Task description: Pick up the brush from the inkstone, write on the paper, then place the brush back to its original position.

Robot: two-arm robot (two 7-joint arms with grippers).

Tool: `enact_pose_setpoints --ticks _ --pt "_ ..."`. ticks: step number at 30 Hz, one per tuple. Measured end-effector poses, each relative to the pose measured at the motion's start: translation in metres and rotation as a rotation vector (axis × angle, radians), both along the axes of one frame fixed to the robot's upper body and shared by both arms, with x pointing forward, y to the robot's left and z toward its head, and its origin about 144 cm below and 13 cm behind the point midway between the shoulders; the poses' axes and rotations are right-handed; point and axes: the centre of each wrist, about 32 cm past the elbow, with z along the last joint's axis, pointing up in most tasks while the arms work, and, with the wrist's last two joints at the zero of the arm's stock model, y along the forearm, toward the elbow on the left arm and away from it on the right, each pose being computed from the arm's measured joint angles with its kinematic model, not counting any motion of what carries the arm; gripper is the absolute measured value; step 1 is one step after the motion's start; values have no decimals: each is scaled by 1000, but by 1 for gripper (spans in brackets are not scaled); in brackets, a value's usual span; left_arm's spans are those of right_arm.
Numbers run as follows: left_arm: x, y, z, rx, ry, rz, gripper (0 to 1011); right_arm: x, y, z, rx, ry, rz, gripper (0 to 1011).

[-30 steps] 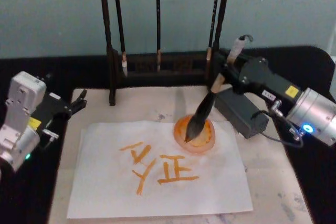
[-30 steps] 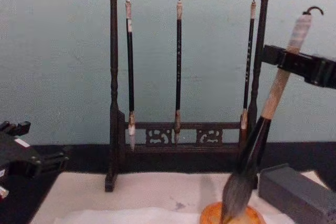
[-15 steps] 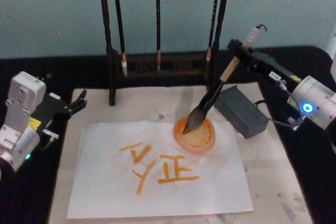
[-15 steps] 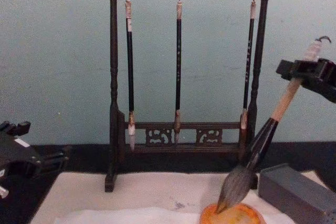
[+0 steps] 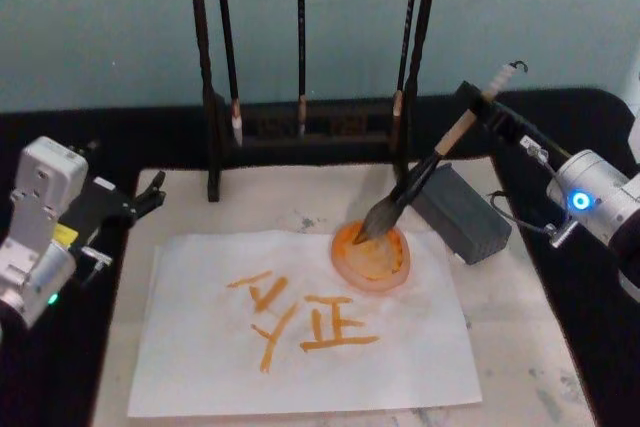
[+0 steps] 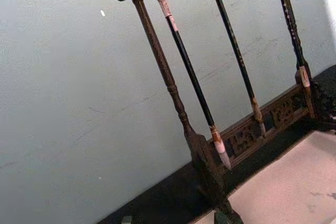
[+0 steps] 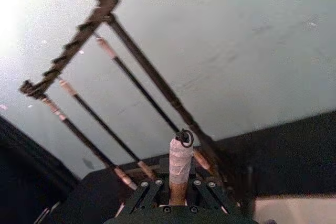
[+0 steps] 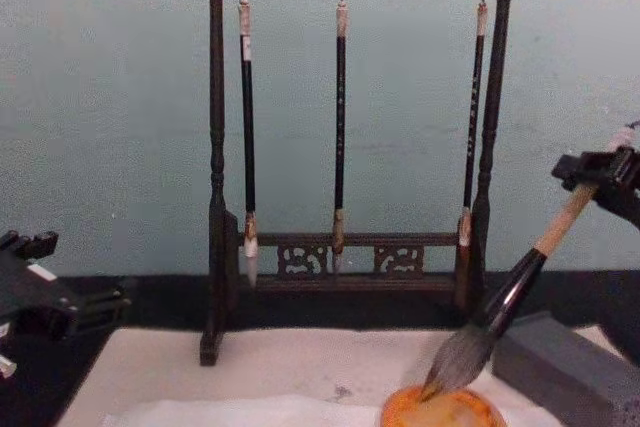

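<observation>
1. On the cream mat (image 5: pixel 520 347), before the robot, lies the paper (image 5: pixel 200 367). It is flat and bears orange strokes (image 5: pixel 300 317) near its middle.
2. Inkstone (image 5: pixel 372 257): a round orange dish at the paper's far right corner, partly over the sheet's edge. The chest view shows its rim (image 8: pixel 440 412) low in the picture.
3. Brush (image 5: pixel 420 185): tilted, not upright. The grey tuft points down and its tip touches the far side of the inkstone. The handle rises away and towards the robot's right. From the chest (image 8: pixel 510 297), the tuft meets the dish while the tan handle slants upward to the right.
4. Right gripper (image 5: pixel 478 107): raised above the mat's far right part, pinching the brush near the top of its handle. In the right wrist view its fingers (image 7: pixel 152 190) press against both sides of the handle, just below the taped end and black loop.
5. Grey block (image 5: pixel 460 212): lies on the mat just right of the inkstone, beneath the slanting handle.
6. Left gripper (image 5: pixel 150 192): parked at the mat's left edge, well apart from the paper. It is spread open.
7. Brush rack (image 8: pixel 215 147): stands behind the mat with three thin brushes (image 8: pixel 340 127) hanging.
</observation>
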Motion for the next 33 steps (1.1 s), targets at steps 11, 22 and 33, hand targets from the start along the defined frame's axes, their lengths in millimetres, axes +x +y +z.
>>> enact_pose_setpoints --ticks 11,22,33 --pt "0 0 0 0 0 0 1010 7 4 -9 40 87 -49 156" --pt "0 0 0 0 0 0 1010 12 6 -14 84 160 -57 156" --pt "0 0 0 0 0 0 1010 11 6 -17 86 187 -58 156"
